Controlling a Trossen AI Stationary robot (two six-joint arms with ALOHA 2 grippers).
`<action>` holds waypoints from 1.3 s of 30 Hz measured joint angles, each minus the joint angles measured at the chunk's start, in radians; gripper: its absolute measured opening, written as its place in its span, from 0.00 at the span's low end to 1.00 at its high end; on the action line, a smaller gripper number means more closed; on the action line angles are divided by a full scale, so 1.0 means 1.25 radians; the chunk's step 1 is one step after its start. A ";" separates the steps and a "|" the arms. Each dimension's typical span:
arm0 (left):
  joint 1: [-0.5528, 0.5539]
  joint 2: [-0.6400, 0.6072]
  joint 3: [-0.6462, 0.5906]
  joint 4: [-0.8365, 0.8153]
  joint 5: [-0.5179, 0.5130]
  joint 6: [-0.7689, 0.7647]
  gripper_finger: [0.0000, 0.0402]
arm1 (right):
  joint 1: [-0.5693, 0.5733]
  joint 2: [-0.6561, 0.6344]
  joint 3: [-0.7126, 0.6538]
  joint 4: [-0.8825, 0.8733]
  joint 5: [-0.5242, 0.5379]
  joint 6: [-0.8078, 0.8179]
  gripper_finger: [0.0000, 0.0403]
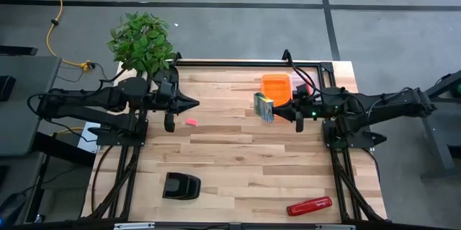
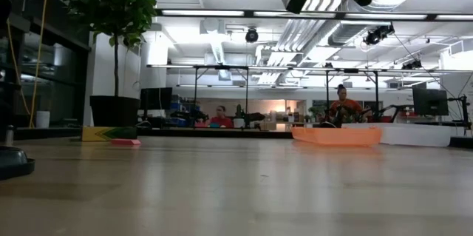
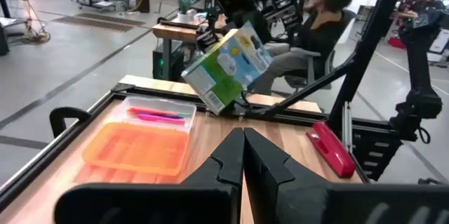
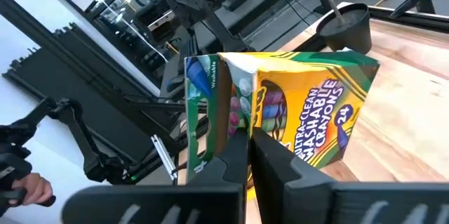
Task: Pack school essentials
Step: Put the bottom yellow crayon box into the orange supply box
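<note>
Overhead, right gripper point(image 1: 294, 107) held above the far right part of the table point(image 1: 238, 165), fingers pressed together on a tilted crayon box point(image 1: 264, 107), just beside the orange tray point(image 1: 276, 86). Box lifted clear of the wood in the left wrist view, yellow-and-green face marked as washable crayons in the right wrist view. Inside the clear container beside the tray, pink and blue pens point(image 3: 160, 116). Left gripper point(image 1: 191, 102) across the table near the plant point(image 1: 142, 40), fingers closed together, holding nothing. Tiny pink eraser point(image 1: 191, 122) lying on the wood just in front of that gripper. Black blocky object point(image 1: 180, 186) near the front edge on the left, red stapler point(image 1: 309, 206) at the front right, both well apart from the tray. Beyond the table, seated people point(image 2: 345, 104) at desks.
</note>
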 joint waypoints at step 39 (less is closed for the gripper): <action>0.000 -0.052 0.000 0.005 -0.006 -0.030 0.00 | -0.643 0.036 -0.021 -0.676 -0.097 -0.907 0.00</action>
